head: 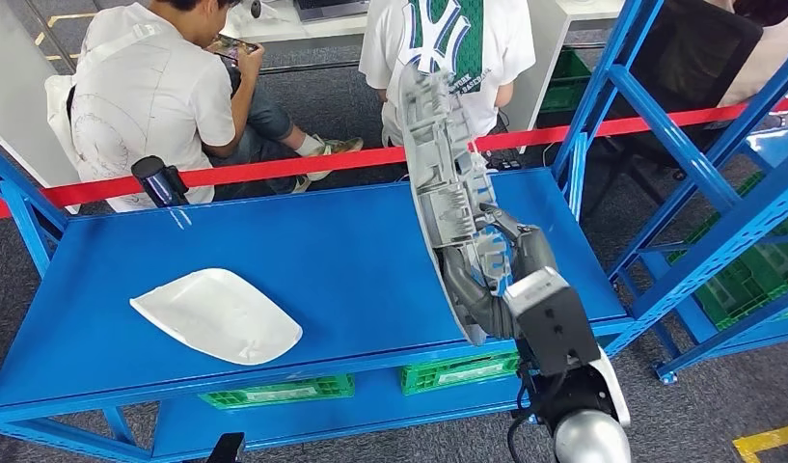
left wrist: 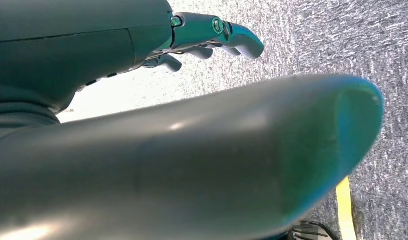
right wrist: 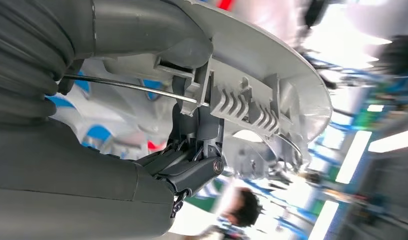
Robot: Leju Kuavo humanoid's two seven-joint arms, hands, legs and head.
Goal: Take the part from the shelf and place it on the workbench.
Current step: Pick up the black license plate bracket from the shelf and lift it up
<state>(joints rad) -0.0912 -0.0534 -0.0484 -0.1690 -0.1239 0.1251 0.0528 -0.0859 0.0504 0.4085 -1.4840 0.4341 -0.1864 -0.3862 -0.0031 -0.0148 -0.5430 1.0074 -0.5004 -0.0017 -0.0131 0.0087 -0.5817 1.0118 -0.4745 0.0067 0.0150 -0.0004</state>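
Observation:
My right hand (head: 491, 265) grips a long white and grey moulded part (head: 448, 174) with ribs, held on edge and almost upright over the right half of the blue workbench (head: 351, 241). Close up, the part (right wrist: 271, 95) shows its ribbed inner side with my right hand (right wrist: 192, 160) wrapped round its lower end. A second white part (head: 218, 314), smooth side up, lies flat on the bench's front left. My left hand (left wrist: 211, 35) hangs over grey carpet with its fingers apart and nothing in them.
A red barrier tape (head: 274, 169) runs along the bench's far edge, with two people (head: 158, 87) seated behind it. A dark camera (head: 158, 179) stands at the bench's back left. Blue shelving (head: 698, 193) rises on the right. Green crates (head: 457, 371) sit under the bench.

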